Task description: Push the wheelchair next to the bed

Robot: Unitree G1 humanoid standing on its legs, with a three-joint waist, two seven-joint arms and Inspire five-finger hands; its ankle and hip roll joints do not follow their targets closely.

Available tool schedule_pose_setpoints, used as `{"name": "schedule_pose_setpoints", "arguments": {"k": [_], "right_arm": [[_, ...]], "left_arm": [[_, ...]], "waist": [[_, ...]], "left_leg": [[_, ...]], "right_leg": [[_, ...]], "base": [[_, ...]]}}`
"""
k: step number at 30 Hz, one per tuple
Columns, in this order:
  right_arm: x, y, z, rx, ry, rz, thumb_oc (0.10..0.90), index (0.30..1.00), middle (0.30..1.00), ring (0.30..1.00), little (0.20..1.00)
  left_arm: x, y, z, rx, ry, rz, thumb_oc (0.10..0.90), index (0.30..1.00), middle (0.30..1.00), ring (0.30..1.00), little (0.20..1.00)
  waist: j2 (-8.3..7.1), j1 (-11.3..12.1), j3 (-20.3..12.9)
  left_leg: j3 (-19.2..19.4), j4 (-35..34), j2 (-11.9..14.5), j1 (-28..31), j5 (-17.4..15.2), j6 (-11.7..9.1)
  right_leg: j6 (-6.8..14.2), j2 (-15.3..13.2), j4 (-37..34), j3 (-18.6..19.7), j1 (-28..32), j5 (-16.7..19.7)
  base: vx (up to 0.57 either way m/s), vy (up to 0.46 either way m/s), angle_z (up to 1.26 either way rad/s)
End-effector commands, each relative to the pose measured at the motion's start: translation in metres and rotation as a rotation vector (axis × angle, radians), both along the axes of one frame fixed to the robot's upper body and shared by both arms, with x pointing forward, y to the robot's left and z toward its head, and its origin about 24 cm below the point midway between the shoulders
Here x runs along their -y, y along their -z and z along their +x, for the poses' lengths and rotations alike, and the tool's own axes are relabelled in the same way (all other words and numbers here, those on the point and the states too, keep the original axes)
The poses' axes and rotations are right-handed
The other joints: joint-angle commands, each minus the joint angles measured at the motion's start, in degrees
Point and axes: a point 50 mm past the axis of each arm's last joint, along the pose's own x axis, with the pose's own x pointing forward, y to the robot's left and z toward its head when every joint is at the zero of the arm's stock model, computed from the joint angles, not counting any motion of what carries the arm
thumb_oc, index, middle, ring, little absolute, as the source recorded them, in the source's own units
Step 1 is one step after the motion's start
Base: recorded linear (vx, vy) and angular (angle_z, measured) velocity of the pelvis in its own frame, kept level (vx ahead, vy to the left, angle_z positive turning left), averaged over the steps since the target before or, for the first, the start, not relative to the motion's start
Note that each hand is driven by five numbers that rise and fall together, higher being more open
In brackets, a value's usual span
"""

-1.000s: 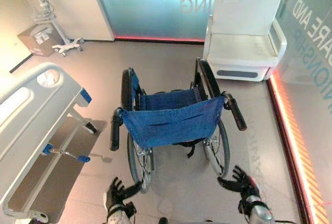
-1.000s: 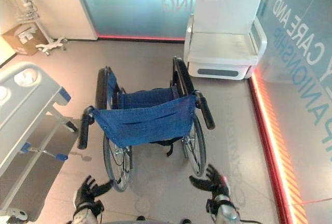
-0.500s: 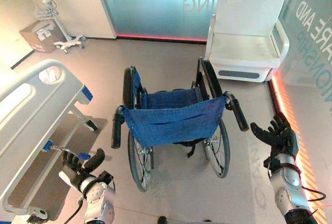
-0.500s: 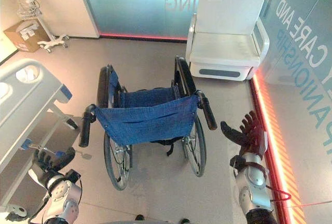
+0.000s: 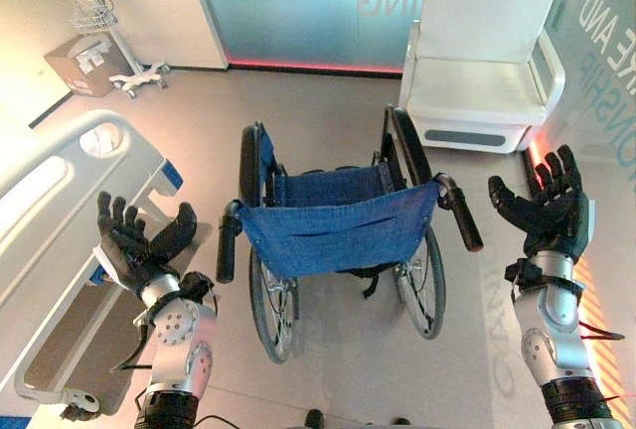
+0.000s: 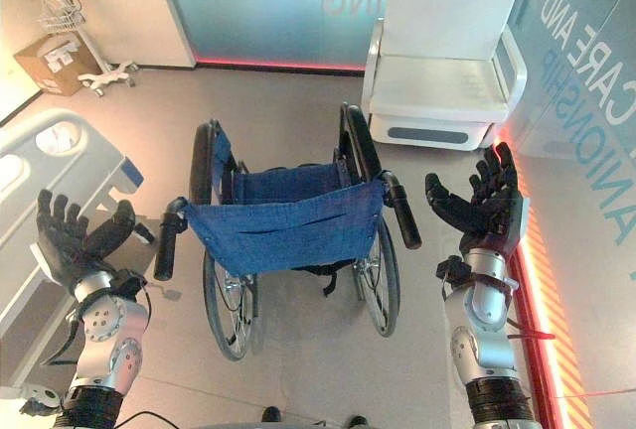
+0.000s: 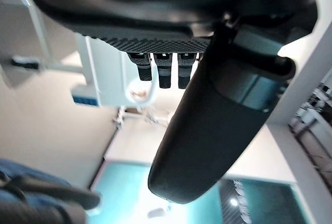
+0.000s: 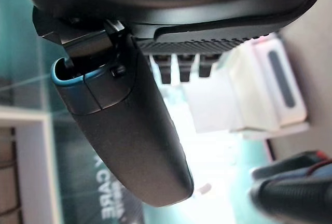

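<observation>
Both hands have risen, left hand [image 5: 134, 240] and right hand [image 5: 545, 213] spread empty, flanking the wheelchair [image 5: 338, 225] dead ahead at twelve o'clock, right hand nearer its push handle [image 5: 459, 213], bed [image 5: 60, 211] at ten.

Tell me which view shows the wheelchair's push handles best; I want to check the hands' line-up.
The left eye view: both push handles show whole, with the left hand and right hand open outside them, touching neither. The right eye view shows nearly the same. Each wrist view catches just a blurred dark handle end.
</observation>
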Motion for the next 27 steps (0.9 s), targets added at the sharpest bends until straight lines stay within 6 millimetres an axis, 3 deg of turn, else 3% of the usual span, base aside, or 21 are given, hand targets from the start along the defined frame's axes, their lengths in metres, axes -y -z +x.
{"name": "schedule_pose_setpoints", "arguments": {"k": [1,6,17,27], "right_arm": [[-0.012,-0.069,0.006,0.301,-0.087,-0.193,0.8,0.9,0.9,0.9,0.9],[-0.017,-0.072,0.003,0.303,-0.138,-0.198,0.8,0.9,0.9,0.9,0.9],[-0.014,-0.059,-0.002,0.131,-0.201,-0.326,0.8,0.9,0.9,0.9,0.9],[-0.003,-0.064,-0.008,0.044,-0.212,-0.426,0.8,0.9,0.9,0.9,0.9]], "left_arm": [[-0.001,-0.06,0.018,0.223,0.126,0.194,0.8,0.9,0.9,0.9,0.9],[0.004,-0.059,0.016,0.213,0.199,0.187,0.8,0.9,0.9,0.9,0.9],[-0.001,-0.051,0.005,0.078,0.303,0.305,0.8,0.9,0.9,0.9,0.9],[-0.029,-0.063,-0.009,-0.021,0.263,0.468,0.8,0.9,0.9,0.9,0.9]], "waist": [[-1.52,0.69,-4.09],[-1.66,0.85,-3.93],[-1.93,1.08,-3.29],[-2.16,1.4,-2.45]], "left_leg": [[3.95,0.22,-3.88,1.83,-6.87,1.48],[4.11,0.22,-3.95,1.73,-6.92,1.62],[4.73,0.24,-3.8,1.27,-6.55,1.62],[4.88,0.27,-3.81,0.72,-6.18,1.62]], "right_leg": [[0.19,1.01,3.13,4.52,-0.88,-3.61],[0.24,1.09,3.19,4.62,-1.06,-3.64],[0.47,1.24,3.49,4.53,-1.68,-3.4],[0.88,1.2,3.59,4.25,-2.33,-3.0]], "base": [[0.0,0.0,0.0],[0.0,0.0,0.0],[0.0,-0.005,0.01],[-0.01,-0.004,0.02]]}}
